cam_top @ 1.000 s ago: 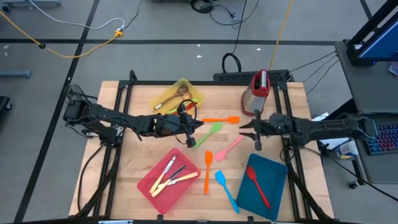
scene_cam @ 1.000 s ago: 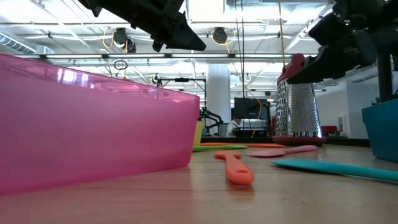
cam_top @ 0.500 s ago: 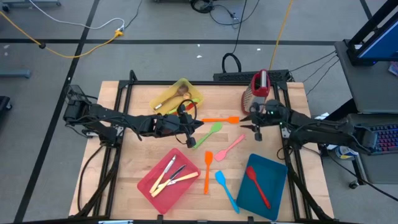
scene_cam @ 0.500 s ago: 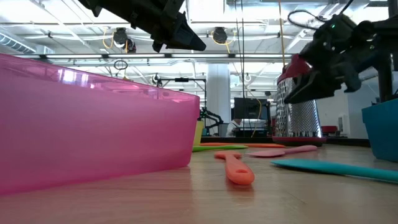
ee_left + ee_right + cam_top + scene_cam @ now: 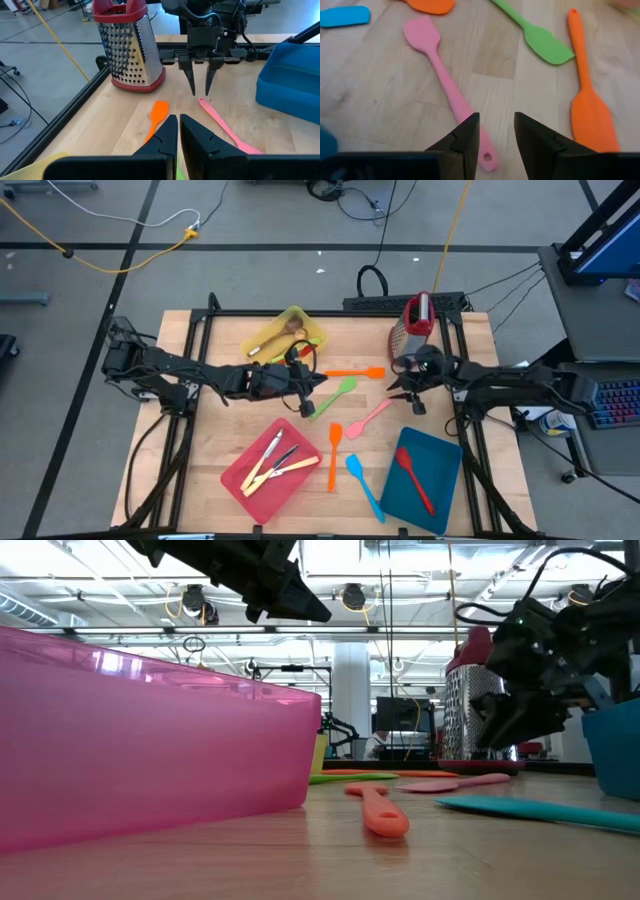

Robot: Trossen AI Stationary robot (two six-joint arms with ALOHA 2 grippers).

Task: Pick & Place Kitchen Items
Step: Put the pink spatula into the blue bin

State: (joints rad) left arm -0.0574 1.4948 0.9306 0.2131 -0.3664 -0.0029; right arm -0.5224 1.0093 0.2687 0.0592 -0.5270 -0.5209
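Note:
My right gripper [image 5: 496, 135] is open and tipped down just above the table. Its fingers stand on either side of the pink spatula's [image 5: 445, 82] handle end, without touching it; the left wrist view shows this gripper [image 5: 200, 90] over that end. The pink spatula [image 5: 368, 418] lies flat on the wood between a green spatula [image 5: 338, 393] and an orange spatula [image 5: 334, 452]. Another orange spatula [image 5: 355, 371] lies farther back, a blue spatula [image 5: 364, 485] nearer. My left gripper [image 5: 318, 388] hangs shut and empty above the table's middle.
A metal grater [image 5: 417, 328] with a red handle stands just behind my right gripper. The blue tray [image 5: 440, 455] holds a red spoon [image 5: 413, 478]. The pink-red tray [image 5: 240, 480] holds pale-handled cutlery, and the yellow tray [image 5: 300, 315] holds wooden spoons.
My right gripper has sunk toward the table and swung toward the far side, near the grater. It rolled and tipped its fingers down over the pink spatula's handle end. Its fingers stay apart. None of the utensils has moved.

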